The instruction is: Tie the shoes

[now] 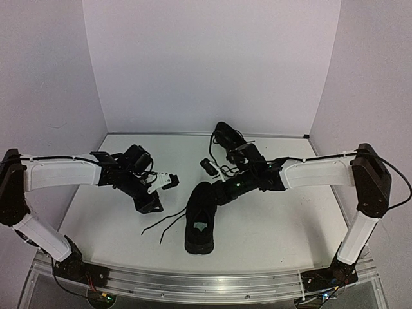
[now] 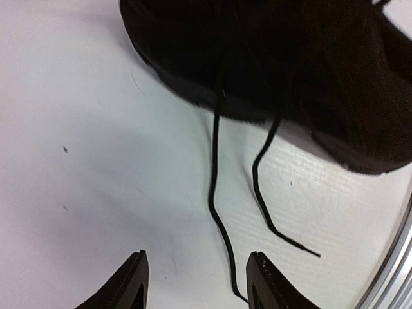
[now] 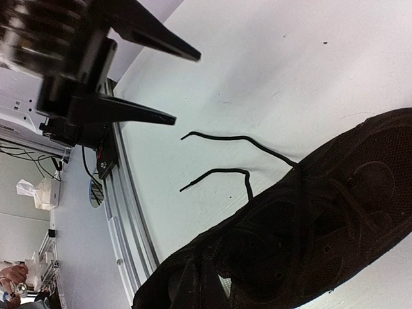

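Left gripper (image 2: 196, 261): fingers apart, nothing clamped. One loose lace (image 2: 215, 193) runs along the table between them, close to the finger (image 2: 267, 283) at lower right of the left wrist view, so the gap looks lined up to pinch that lace near its end. Second lace end (image 2: 270, 222) lies just beside it, outside the gap, tip toward lower right. Both laces lead up-frame to the near shoe (image 1: 200, 222), which fills the upper right of the left wrist view. Right gripper (image 1: 215, 193): closed, sitting at the upper end of the near shoe in the top view. Its fingertips are not clear in the right wrist view, so can't tell whether it pinches part of the shoe or only rests on it. Likely it is there to steady the shoe while the other side works the lace. Near shoe: lower centre of the top view, on the white table (image 1: 290, 225), sole down, long axis roughly up-down in frame, slightly tilted. Its opening (image 1: 201, 226), with a pale patch inside, sits toward the bottom end. So the heel probably points at the metal rail (image 1: 212, 283) and the toe up-frame under the right gripper. Laces untied, trailing out to lower left. Far shoe (image 1: 225, 136): upper centre of the top view, beyond the right gripper, apart from the near shoe, laces loose, heading unclear.
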Robot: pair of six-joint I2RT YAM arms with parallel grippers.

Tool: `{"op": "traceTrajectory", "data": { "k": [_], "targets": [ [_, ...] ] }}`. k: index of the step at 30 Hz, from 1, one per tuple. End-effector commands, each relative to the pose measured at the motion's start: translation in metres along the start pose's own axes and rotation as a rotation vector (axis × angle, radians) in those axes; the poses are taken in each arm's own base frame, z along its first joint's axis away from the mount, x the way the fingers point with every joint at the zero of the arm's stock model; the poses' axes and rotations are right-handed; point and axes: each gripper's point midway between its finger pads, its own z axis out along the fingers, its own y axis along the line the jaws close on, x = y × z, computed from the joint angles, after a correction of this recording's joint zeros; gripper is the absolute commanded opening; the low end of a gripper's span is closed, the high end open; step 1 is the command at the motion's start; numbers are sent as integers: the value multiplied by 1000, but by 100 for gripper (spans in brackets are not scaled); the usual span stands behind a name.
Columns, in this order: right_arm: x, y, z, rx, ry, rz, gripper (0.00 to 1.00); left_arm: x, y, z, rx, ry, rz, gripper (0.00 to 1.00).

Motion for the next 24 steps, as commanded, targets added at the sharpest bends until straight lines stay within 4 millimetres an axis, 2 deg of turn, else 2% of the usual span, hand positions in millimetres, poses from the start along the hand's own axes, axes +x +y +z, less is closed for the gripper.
{"op": "traceTrajectory", "data": {
  "k": [1,9,17,24],
  "targets": [
    [-17,8,-9,3,-43,-15,0,25,-6,3,33,134,6,52],
    [-18,7,-8,4,-42,-11,0,48,-11,35,90,252,-3,49],
    [-17,4,-5,7,-37,-2,0,57,-18,56,139,276,-18,49],
    [-17,2,-6,11,-39,1,0,65,-22,68,154,291,-52,32]
  ]
}}
